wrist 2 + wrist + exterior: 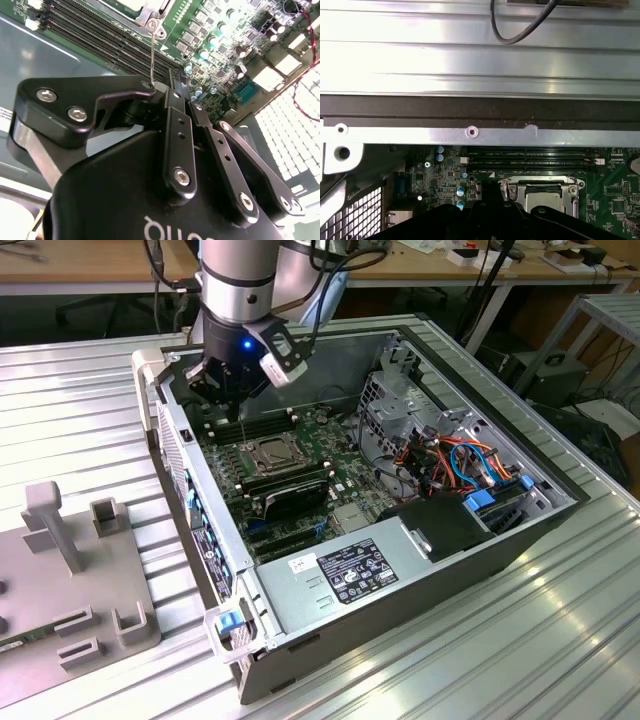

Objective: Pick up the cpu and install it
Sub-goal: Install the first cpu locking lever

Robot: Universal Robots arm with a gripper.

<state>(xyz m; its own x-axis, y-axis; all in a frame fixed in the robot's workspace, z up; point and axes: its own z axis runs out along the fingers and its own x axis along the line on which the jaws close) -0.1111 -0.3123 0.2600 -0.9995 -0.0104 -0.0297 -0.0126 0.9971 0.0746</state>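
Ribbed metal table [480,670], one. On it lie one open computer case [450,565] and, to the exterior view's left, one grey fixture block [70,590] with an upright post.

Case contents, largest first:
- one green motherboard [335,490] across the floor
- one power supply box [350,575] with a white label on top, at the near wall
- one perforated drive cage [405,390] at the far corner
- a tangle of orange and blue cables [465,460] beside the cage
- a bank of long dark memory slots [530,160], at least three rows, exact count unclear
- one socket frame [542,182], silver metal, screwed at its corners

One arm, one gripper [238,402], hanging inside the case over the slots, just beyond the socket. A blue light glows on its body.

In the second wrist view the gripper [170,85] has its black fingers [177,125] drawn together at the tips. One thin metal lever [152,55] rises upright from the socket corner, and its upper end touches the gripper beside the tips. Whether it is pinched between them cannot be told.

The cpu [268,452]: one, a small flat square with a dull grey top. It sits in the socket with the frame around its edges, near the middle of the board. In the first wrist view the cpu [543,200] shows as a pale grey face inside the frame, partly hidden by the gripper's dark body.
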